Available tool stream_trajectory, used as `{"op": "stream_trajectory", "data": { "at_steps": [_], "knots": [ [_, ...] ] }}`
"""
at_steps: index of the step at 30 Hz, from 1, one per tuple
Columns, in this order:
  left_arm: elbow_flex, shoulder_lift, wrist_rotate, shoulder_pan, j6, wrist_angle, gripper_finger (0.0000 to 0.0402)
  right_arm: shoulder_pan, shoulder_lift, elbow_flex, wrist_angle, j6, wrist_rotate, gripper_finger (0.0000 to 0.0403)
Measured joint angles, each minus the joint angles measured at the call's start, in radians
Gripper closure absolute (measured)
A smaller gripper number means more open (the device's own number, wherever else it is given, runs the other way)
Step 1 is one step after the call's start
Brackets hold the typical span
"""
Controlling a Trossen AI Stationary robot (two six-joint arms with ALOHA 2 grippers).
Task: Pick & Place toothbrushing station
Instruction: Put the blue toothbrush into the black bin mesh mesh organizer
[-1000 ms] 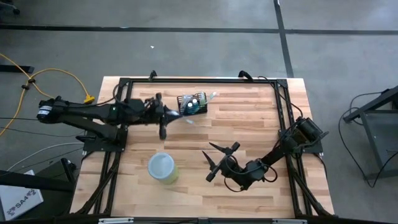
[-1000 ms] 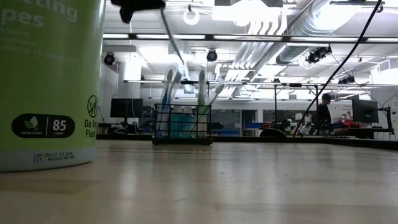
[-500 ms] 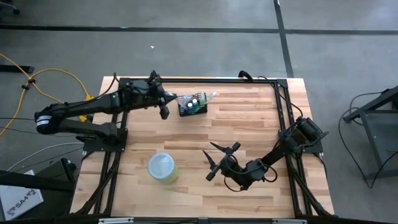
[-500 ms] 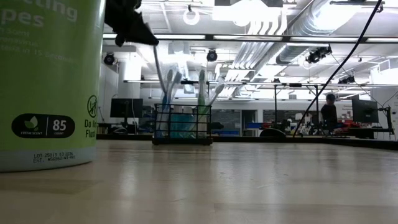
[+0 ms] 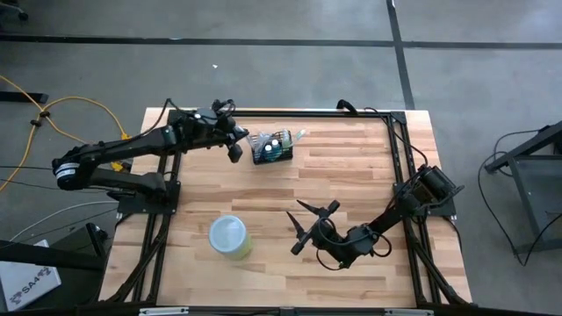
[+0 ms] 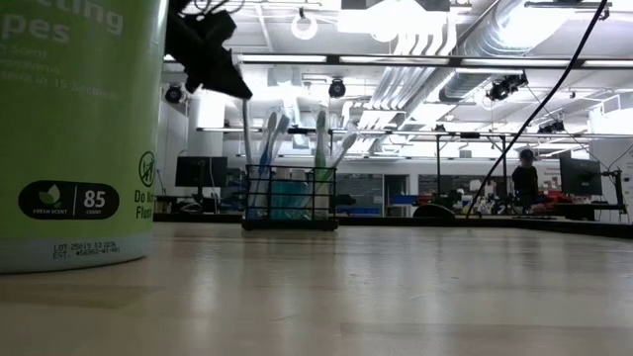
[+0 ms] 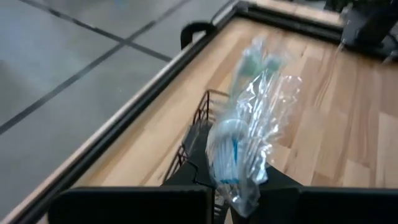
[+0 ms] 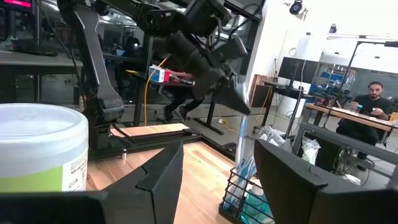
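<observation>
the left gripper (image 5: 235, 149), fingers pinched on a plastic-wrapped toothbrush (image 7: 239, 146), hovers beside the mesh toothbrushing station (image 5: 271, 147) at upper centre; insertion looks unfinished. the right gripper (image 5: 309, 224) waits lower right, fingers partly open.
</observation>
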Motion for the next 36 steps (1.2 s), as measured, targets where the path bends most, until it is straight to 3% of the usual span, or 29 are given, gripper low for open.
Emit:
{"op": "stream_trajectory", "data": {
  "at_steps": [18, 36],
  "knots": [
    [0.0, 0.189, 0.002, -0.001, 0.0, 0.024, 0.0394, 0.0, 0.0, 0.0, 0.0, 0.0, 0.016, 0.0214],
    [0.0, 0.208, 0.008, -0.012, 0.08, 0.044, 0.0297, 0.0, 0.0, 0.0, 0.0, 0.003, 0.015, 0.0213]
  ]
}}
